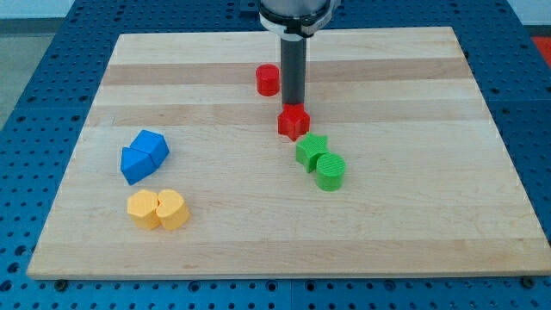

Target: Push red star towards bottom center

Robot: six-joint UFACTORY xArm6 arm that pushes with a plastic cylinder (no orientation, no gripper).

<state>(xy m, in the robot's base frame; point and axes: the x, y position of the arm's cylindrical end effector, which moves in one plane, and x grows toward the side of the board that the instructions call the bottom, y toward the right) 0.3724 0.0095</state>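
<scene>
my tip (294, 107) seemingly hidden behind red star (294, 122)

Bright, even overhead light fills the view; the wooden board (284, 215) shows no glare, blocks cast only faint soft shadows, and focus stays sharp to the edges

- No text, label, brand, number or sign can be read anywhere in the camera view.
- The pale wooden board (284, 215) carries only plain grain, and the blue perforated table (34, 77) around it carries only rows of holes.
</scene>
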